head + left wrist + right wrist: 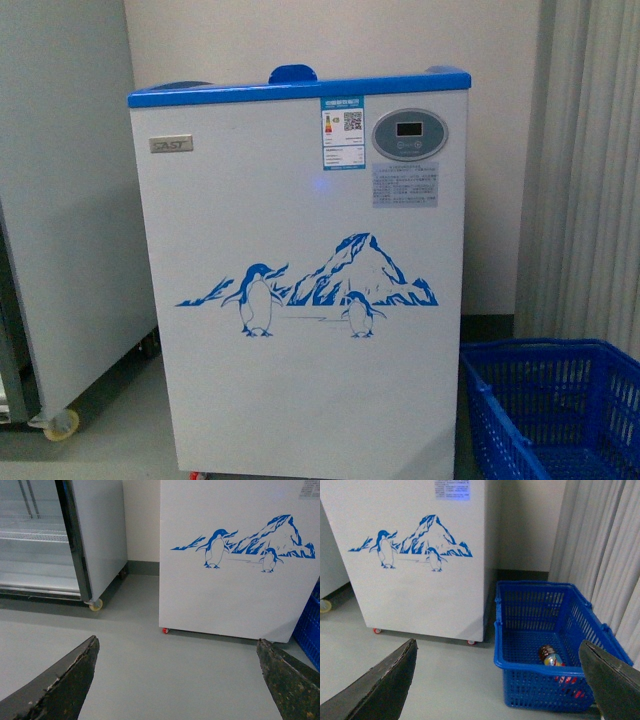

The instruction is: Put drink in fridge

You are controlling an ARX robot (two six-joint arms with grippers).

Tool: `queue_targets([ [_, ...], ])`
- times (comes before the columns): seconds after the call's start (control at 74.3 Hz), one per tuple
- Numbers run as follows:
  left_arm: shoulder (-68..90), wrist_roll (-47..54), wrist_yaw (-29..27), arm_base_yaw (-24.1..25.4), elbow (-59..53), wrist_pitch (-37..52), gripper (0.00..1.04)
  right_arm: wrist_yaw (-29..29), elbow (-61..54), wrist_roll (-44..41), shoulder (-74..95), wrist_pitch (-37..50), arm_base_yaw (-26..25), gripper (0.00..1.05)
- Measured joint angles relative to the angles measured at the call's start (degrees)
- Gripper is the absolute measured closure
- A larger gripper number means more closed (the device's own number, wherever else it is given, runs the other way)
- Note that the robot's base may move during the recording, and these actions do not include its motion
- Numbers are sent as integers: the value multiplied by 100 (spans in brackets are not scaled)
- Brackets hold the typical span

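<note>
Amber drink (551, 657) lay in a blue basket (540, 630) beside the chest freezer (300, 300), awaiting pickup. So left pincer (177, 640) and right pincer (497, 642) hung released, empty.

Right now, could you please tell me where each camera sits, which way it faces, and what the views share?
Front view: on the body, facing the fridge head-on, blue basket lower right; no arm shows.
Left wrist view: on the left arm, aimed low at the fridge and upright cabinet; left fingers spread wide.
Right wrist view: on the right arm, aimed at fridge and blue basket holding the drink; right fingers spread wide.
Shared: all show the penguin picture.
</note>
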State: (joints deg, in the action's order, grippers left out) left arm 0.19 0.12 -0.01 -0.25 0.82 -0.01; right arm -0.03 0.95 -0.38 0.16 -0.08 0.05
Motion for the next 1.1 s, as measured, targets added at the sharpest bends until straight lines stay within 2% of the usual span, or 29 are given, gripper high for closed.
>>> queue_targets([
  [1.077,0,0,0,0,0,0,8,4,0,0,4,0,0,8],
  [1.104,0,0,2,0,0,0,8,249,33,55,107,-146,70,8],
])
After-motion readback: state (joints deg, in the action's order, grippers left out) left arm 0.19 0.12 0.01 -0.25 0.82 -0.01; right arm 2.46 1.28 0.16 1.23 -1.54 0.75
